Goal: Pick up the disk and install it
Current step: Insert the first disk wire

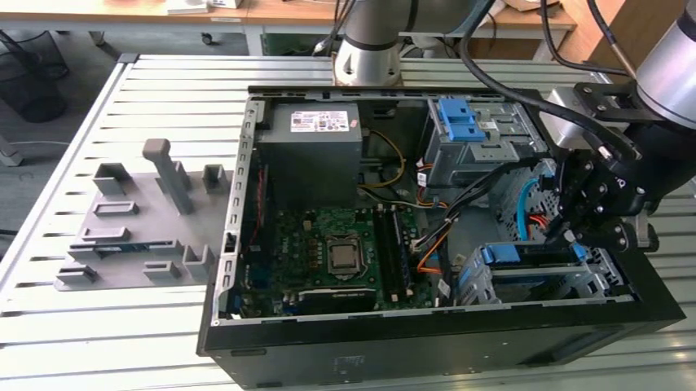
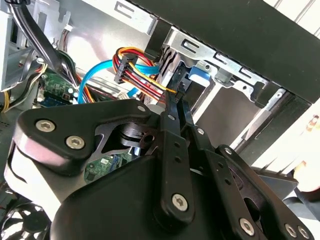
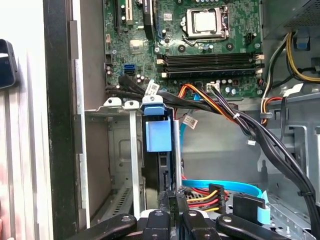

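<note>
The pincer (image 1: 566, 236) reaches down into the open computer case (image 1: 435, 350). Its two black fingers are drawn together until the tips all but meet, which the second wrist view (image 2: 177, 95) shows best. I cannot tell whether they nip anything.

The disk (image 1: 503, 254) stands on edge in the metal drive cage (image 1: 592, 269), just ahead of the pincer's tips. In the first wrist view the disk's blue carrier bracket (image 3: 157, 135) lies straight beyond the fingertips (image 3: 169, 197), between the cage's upright walls (image 3: 120, 150). In the second wrist view the bracket's blue tab (image 2: 197, 75) shows close beside the tips, but whether they touch it cannot be made out.

A bundle of orange, red and yellow power wires (image 2: 140, 75) ends in a black plug near the tips, and a light blue data cable (image 2: 95, 75) loops past beside it.

Farther from the pincer, past the cage, lies the green motherboard (image 3: 200, 50) with its processor (image 3: 205, 22) and memory slots (image 3: 210, 60). A second drive bay with blue latches (image 1: 468, 122) sits beside the arm inside the case, and beyond that bay is the grey power supply (image 1: 315, 155) with a white label.

Well away from the pincer, outside the case at the exterior view's left, a grey fixture tray (image 1: 142, 220) rests on the slatted metal table (image 1: 87, 326).
</note>
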`<act>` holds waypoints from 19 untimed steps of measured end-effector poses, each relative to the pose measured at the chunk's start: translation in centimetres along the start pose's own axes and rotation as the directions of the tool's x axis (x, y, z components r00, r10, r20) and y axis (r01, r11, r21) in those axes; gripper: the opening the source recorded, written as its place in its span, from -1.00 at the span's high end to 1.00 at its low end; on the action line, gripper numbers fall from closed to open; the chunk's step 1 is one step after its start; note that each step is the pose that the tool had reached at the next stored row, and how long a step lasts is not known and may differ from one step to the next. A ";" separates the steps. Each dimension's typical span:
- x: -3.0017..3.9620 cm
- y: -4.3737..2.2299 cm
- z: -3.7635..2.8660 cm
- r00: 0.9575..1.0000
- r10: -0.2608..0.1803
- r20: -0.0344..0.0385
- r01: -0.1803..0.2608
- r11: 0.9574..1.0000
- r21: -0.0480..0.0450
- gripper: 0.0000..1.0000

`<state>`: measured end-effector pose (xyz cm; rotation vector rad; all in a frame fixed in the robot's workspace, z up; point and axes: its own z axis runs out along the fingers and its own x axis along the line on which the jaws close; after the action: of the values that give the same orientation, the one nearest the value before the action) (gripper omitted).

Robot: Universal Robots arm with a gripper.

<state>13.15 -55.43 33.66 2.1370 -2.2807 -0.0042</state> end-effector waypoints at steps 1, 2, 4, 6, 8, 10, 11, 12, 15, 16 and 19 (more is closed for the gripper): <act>0.04 0.00 0.07 1.000 -0.002 0.000 0.002 1.000 0.000 0.67; 0.07 -0.01 0.13 1.000 -0.004 0.000 0.004 1.000 0.000 0.67; 0.12 -0.01 0.21 1.000 -0.014 0.000 0.014 1.000 0.000 0.67; 0.14 -0.01 0.25 1.000 -0.021 0.000 0.021 1.000 0.000 0.67; 0.14 -0.02 0.31 1.000 -0.023 0.000 0.023 1.000 0.000 0.67; 0.15 -0.01 0.36 1.000 -0.023 0.000 0.023 1.000 0.000 0.67; 0.14 -0.02 0.41 1.000 -0.023 0.000 0.023 1.000 0.000 0.67; 0.14 -0.02 0.47 1.000 -0.023 0.000 0.023 1.000 0.000 0.67; 0.14 -0.02 0.55 1.000 -0.023 0.000 0.023 1.000 0.000 0.67; 0.14 -0.02 0.61 1.000 -0.023 0.000 0.023 1.000 0.000 0.67; 0.14 -0.02 0.74 1.000 -0.023 0.000 0.023 1.000 0.000 0.67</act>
<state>13.15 -55.58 32.93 2.1636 -2.2558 -0.0042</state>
